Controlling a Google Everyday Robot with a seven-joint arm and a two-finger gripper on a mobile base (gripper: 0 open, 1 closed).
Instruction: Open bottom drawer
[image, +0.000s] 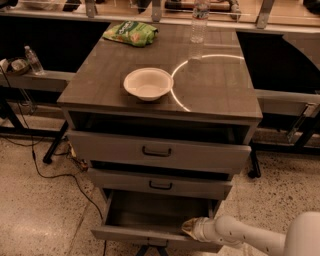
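The grey wood-grain cabinet has three drawers. The bottom drawer (150, 215) is pulled out the farthest and its grey inside shows. Its front panel (135, 236) runs along the lower edge of the view and its handle shows only partly there. My gripper (189, 228) is at the right part of that drawer's front edge, at the end of my white arm (250, 237), which comes in from the lower right. The top drawer (157, 151) and the middle drawer (160, 185) are also pulled out a little, each with a black handle.
On the cabinet top stand a white bowl (147, 83), a green snack bag (131, 33) and a clear water bottle (199, 22). A small bottle (34, 60) stands on a shelf at the left. Black cables (50, 175) lie on the speckled floor at the left.
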